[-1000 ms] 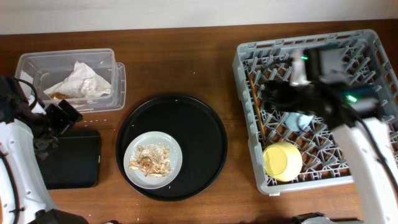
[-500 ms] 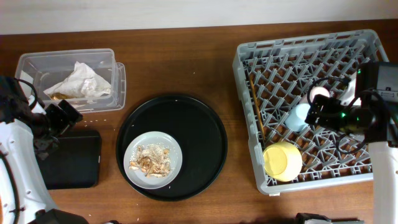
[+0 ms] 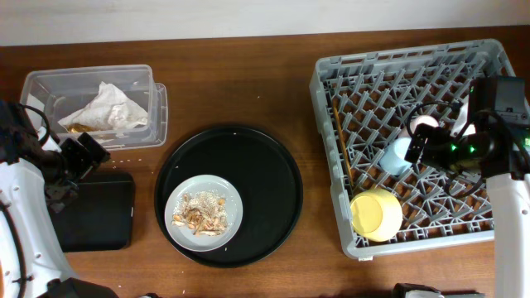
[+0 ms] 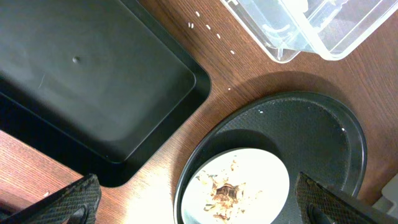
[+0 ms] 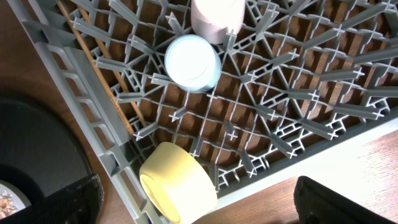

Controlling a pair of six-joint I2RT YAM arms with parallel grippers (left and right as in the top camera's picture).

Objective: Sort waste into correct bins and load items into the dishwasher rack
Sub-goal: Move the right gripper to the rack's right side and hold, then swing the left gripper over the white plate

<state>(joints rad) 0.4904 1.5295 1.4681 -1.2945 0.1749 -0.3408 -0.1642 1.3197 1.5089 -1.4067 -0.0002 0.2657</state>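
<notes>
Loading nearly done, by the look of it. In the dishwasher rack (image 3: 325, 99): pink cup (image 5: 216, 15) and light-blue cup (image 5: 192, 63) close together among the pegs, yellow bowl (image 5: 178, 183) tipped in the near left corner, wooden chopsticks (image 5: 109, 74) along the left wall. In the clear box (image 3: 37, 83) at the far left of the table (image 3: 240, 83): crumpled napkin (image 3: 108, 108), with a brown wrapper (image 3: 79, 127) tucked at its edge.

Leaves the plate (image 3: 233, 217), flat on the round black tray (image 3: 273, 174), well apart from the rack and carrying the food scraps (image 3: 201, 213). Just beside the round tray: shallow black tray (image 4: 93, 74), nothing in it.

Over the rack near the two cups: right pincer (image 5: 205, 202), jaws spread wide, gripping nothing. Above the gap between shallow tray and plate: left pincer (image 4: 199, 202), likewise wide apart and empty.

Looks like the turn from cups to plate. Calls next for a pinch on the plate's thin rim, probably by the left pincer, being the nearer. Needs the plate kept level until over the shallow black tray, then tilted to shed the scraps there. Only after that, a carry or handover across to the rack, with the plate slotted on edge between pegs. Risks spilling flakes onto the table with any early tilt.
</notes>
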